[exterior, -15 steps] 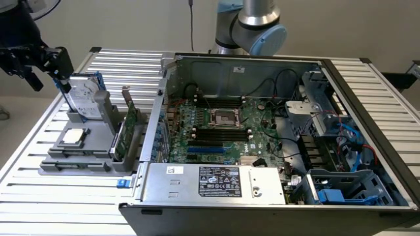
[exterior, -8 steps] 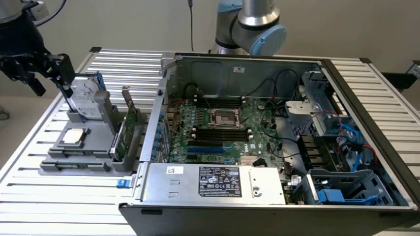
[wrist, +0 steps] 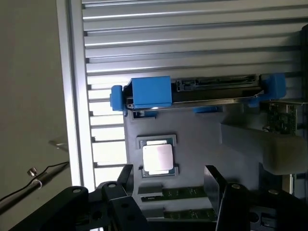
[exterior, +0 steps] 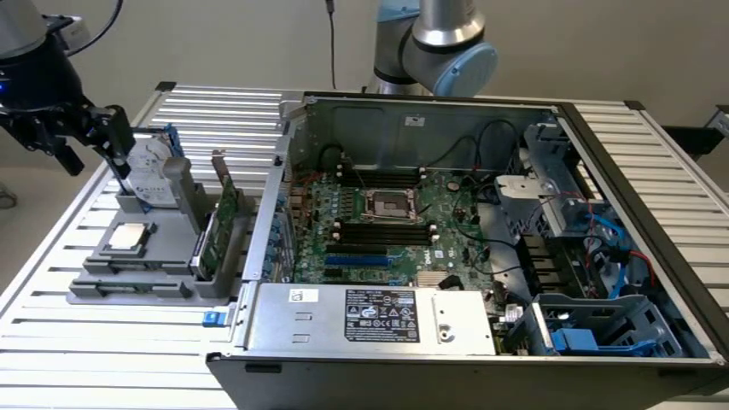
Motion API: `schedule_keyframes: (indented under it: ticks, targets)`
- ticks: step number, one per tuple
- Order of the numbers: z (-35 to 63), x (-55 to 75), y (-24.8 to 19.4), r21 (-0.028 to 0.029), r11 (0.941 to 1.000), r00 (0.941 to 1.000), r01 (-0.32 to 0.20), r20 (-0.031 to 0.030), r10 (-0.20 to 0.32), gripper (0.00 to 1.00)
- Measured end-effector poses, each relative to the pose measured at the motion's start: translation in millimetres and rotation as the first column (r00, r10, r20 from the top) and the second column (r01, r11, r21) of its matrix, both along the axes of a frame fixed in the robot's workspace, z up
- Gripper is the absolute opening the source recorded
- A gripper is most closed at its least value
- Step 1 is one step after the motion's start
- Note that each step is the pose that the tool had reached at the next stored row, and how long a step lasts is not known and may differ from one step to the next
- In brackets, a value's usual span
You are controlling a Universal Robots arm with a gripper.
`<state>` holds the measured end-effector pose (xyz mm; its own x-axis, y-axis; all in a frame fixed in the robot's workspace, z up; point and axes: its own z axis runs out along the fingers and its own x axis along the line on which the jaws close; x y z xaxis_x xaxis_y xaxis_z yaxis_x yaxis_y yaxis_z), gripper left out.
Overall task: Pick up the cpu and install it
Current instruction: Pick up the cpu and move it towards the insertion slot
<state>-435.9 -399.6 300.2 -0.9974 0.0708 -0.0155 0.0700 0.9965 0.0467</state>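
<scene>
Tool [exterior: 94, 147] released, jaws wide, nothing held, hovering above grey holder [wrist: 202, 144]. cpu [wrist: 158, 159] lies flat in its pocket below the tool, near hard drive [exterior: 154, 175]. Approach judged best: centre jaws over chip, square to its edges, keep clear of drive.

small square cpu [exterior: 129, 237] [wrist: 158, 158], silvery metal top, lying flat in its grey holder recess
</scene>
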Motion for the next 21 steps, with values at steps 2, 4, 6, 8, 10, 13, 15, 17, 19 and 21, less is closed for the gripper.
schedule_keyframes:
  ticks: [2,4,6,8,10,13,15,17,19,21]
  targets:
    - [-3.6,0.0,-1.0,0.0,1.0,1.0,0.0,-0.0001,0.0,0.7]
    - [-7.1,0.0,-3.2,-0.0001,1.0,1.0,-0.001,-0.0003,0.001,0.7]
    - [-10.8,0.0,-6.8,-0.0001,1.0,1.0,-0.004,-0.0011,0.004,0.7]
    - [-14.5,0.0,-10.4,0.0,1.0,1.0,-0.007,-0.0025,0.007,0.7]
    - [-18.3,0.1,-13.3,0.0001,1.0,0.9999,-0.01,-0.0033,0.01,0.7]
    - [-23.6,0.0,-16.3,-0.0001,0.9999,0.9999,-0.014,-0.0036,0.014,0.7]
    - [-27.2,0.0,-18.2,0.0,0.9999,0.9999,-0.016,-0.0036,0.016,0.7]
    - [-30.8,0.0,-20.0,0.0,0.9998,0.9998,-0.019,-0.0035,0.019,0.7]
    - [-34.5,0.0,-21.6,0.0,0.9998,0.9998,-0.021,-0.0036,0.021,0.7]
    - [-38.2,-0.1,-23.1,0.0,0.9997,0.9997,-0.024,-0.0036,0.024,0.7]
